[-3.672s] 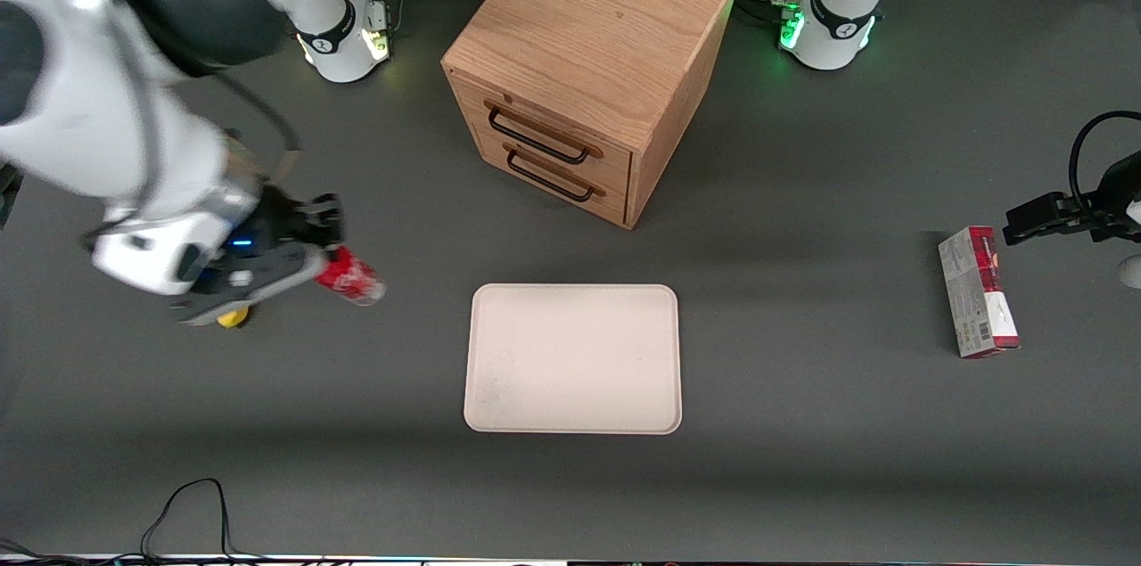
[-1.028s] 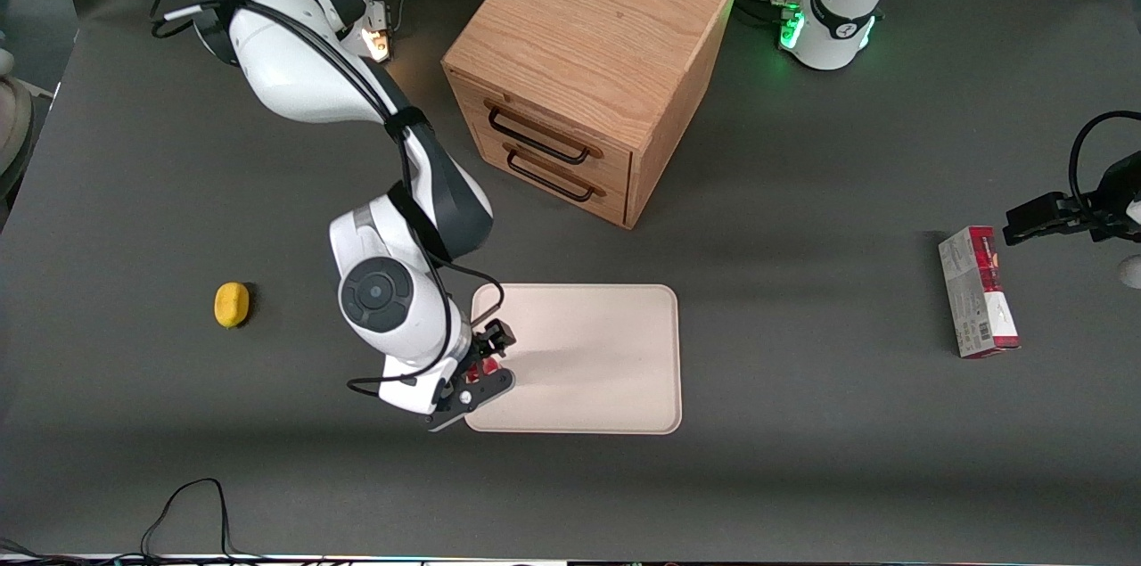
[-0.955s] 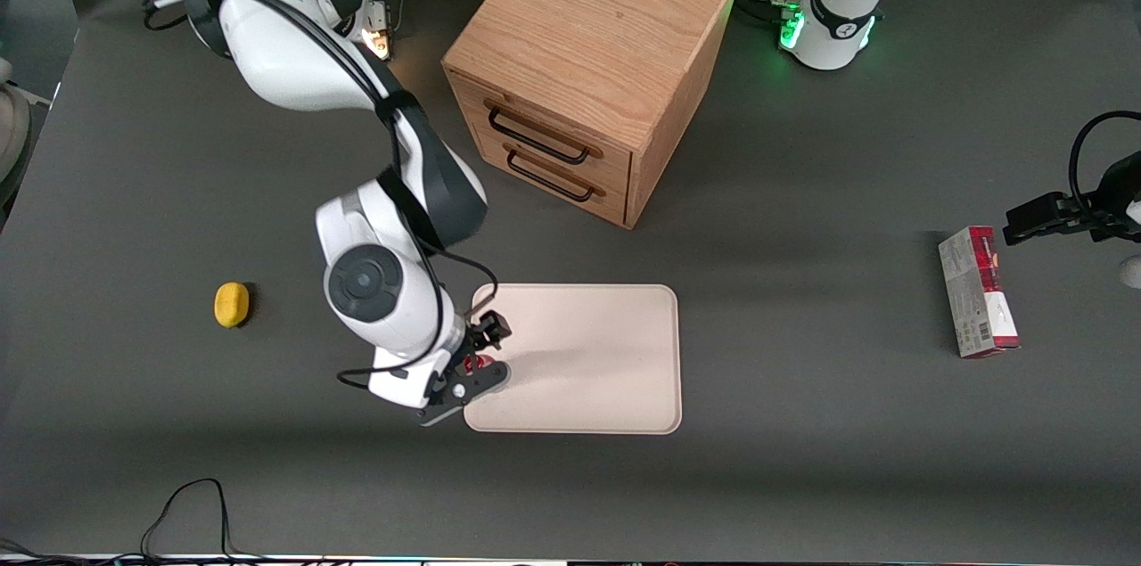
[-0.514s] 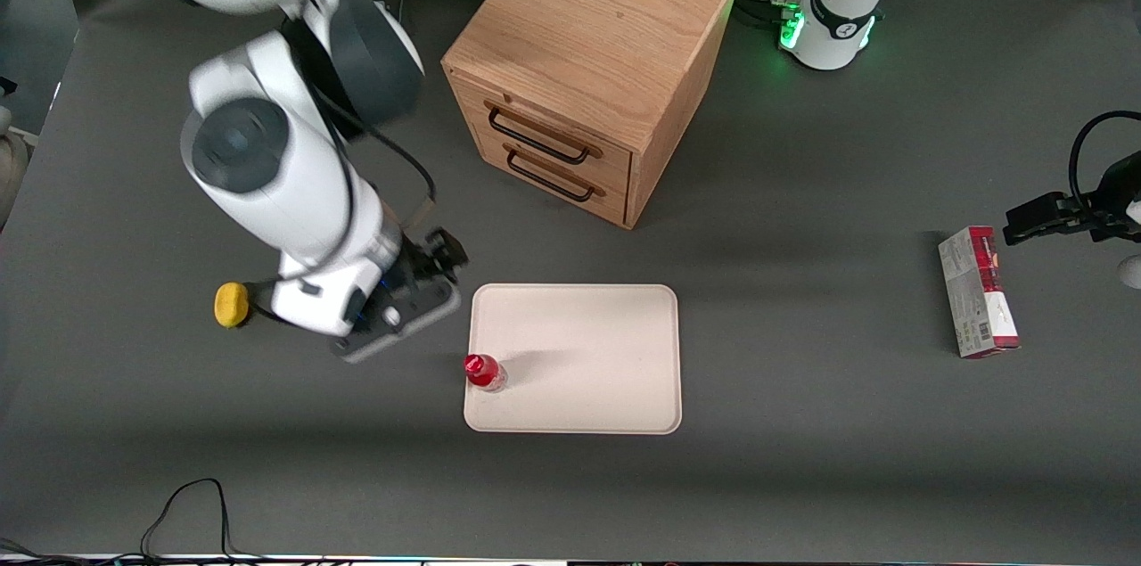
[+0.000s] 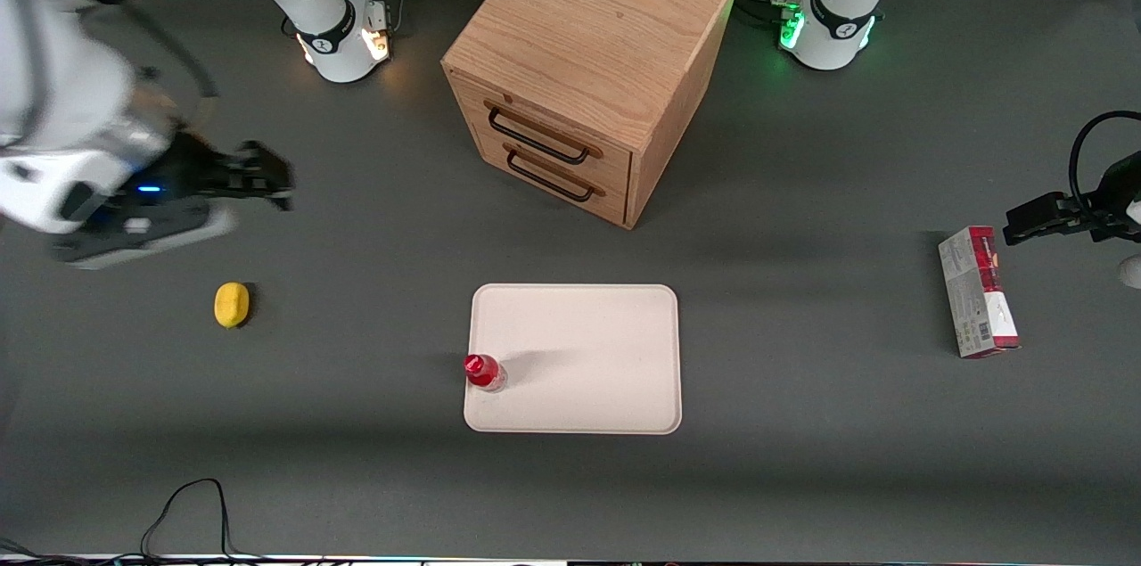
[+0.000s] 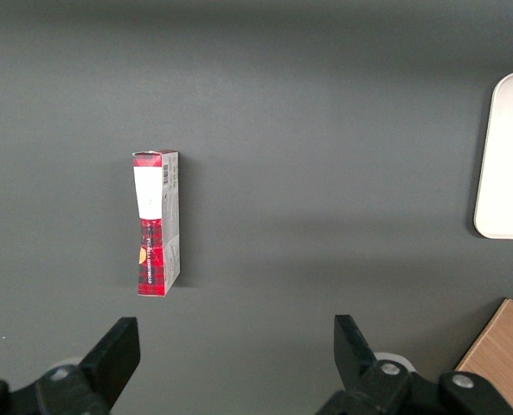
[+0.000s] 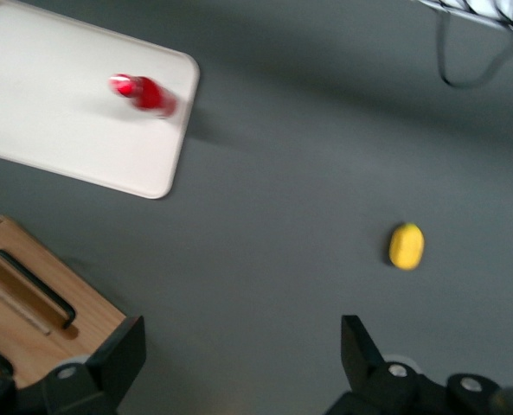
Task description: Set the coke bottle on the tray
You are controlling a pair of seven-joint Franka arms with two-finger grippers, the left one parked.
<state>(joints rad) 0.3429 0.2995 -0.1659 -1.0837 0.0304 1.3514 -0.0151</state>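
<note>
Filling the table's middle, the wooden drawer cabinet (image 5: 588,67) stands farther from the front camera than the tray (image 5: 588,352). High toward the working arm's end, the gripper (image 5: 267,178) hangs spread wide, empty. Upright on the tray's edge stands the coke bottle (image 5: 484,372).

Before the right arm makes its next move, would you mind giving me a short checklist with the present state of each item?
1. Coke bottle on the tray: ok, it stands at the edge toward the working arm's end.
2. Bottle upright: ok, cap up.
3. Gripper free of the bottle: ok, it is raised over the table toward the working arm's end, fingers open, holding nothing.
4. Bottle well in from the rim: not ok, it sits right beside the rim.
5. Lemon apart from the tray: ok.
6. Carton box apart from the tray: ok, it lies toward the parked arm's end.
</note>
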